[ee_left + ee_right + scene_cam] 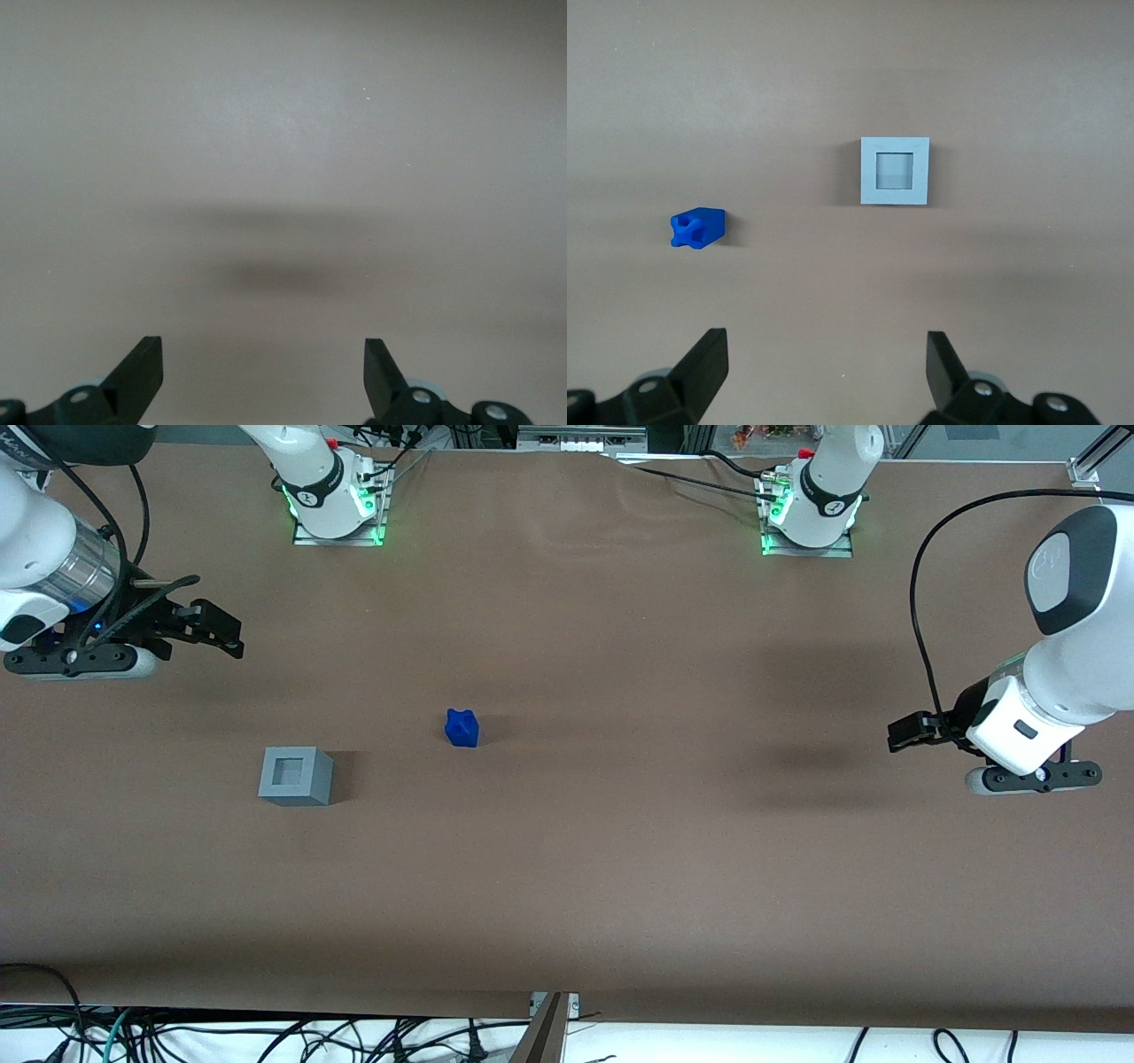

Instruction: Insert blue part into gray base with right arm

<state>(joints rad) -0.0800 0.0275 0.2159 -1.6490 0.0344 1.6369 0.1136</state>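
In the front view, the right arm is seen at the upper left of the frame, its claw held above bare tabletop with nothing between the fingers. In the right wrist view the claw is shown spread wide, and both task things are seen apart from it.

The blue part stands alone just left of the front frame's centre, notched face up. The gray base sits lower and farther left, well apart from the blue part and nearer the front camera, its square recess open and unfilled.

No grasp has been made, so the task is judged to be at its first step: the approach to the blue part. For the next move, the claw would need to be carried over the blue part, lowered with the fingers astride it, and closed on its flat sides. Afterwards its underside must be lined up squarely with the recess of the gray base.
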